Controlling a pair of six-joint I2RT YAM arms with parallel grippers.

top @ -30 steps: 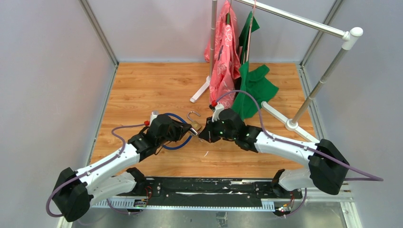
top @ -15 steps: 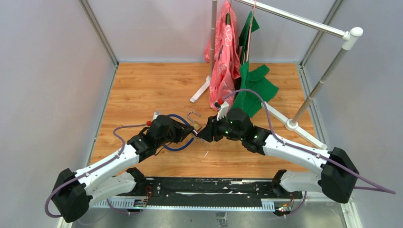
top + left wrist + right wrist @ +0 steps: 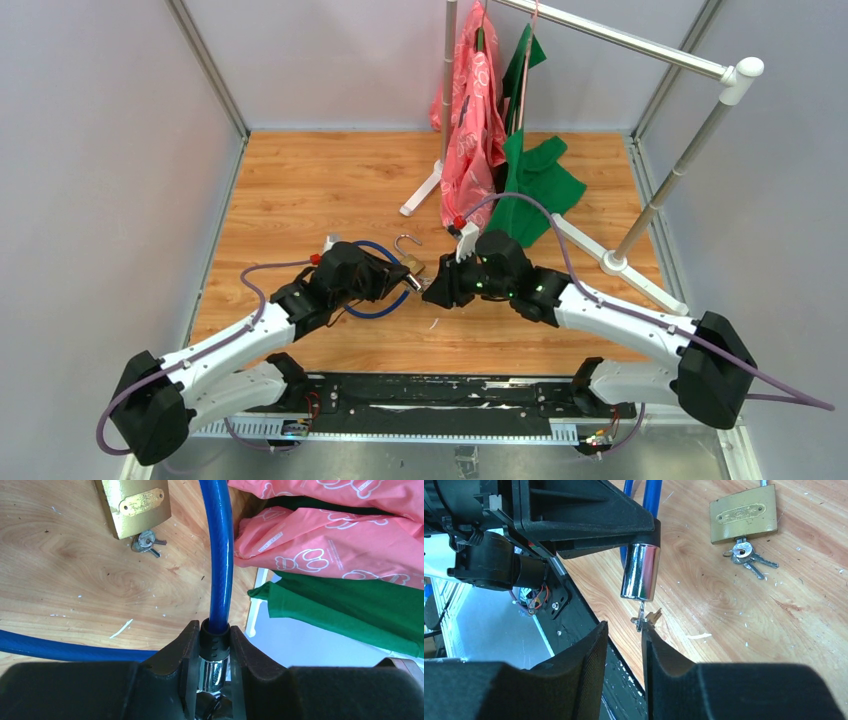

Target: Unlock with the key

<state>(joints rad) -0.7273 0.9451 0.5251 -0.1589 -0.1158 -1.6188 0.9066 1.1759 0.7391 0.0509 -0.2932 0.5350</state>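
Observation:
My left gripper [image 3: 215,630] is shut on the black collar and chrome barrel [image 3: 214,667] of a blue cable lock [image 3: 220,555], holding it above the wood table. In the right wrist view the chrome barrel [image 3: 640,572] points down at the camera, with a small key [image 3: 642,618] stuck in its end. My right gripper [image 3: 624,630] stands open just below it. The key's head is at the tip of one finger [image 3: 655,645], not between the two. From above, the two grippers [image 3: 400,279] [image 3: 432,291] face each other closely at mid-table.
A brass padlock [image 3: 743,514] with an open shackle and a bunch of keys [image 3: 749,560] lies on the table [image 3: 300,190] behind the grippers. A clothes rack [image 3: 620,40] with pink [image 3: 475,120] and green [image 3: 540,180] garments stands at the back right, its white feet on the wood.
My right gripper has gone from shut to open and has moved slightly. The left arm has held still.

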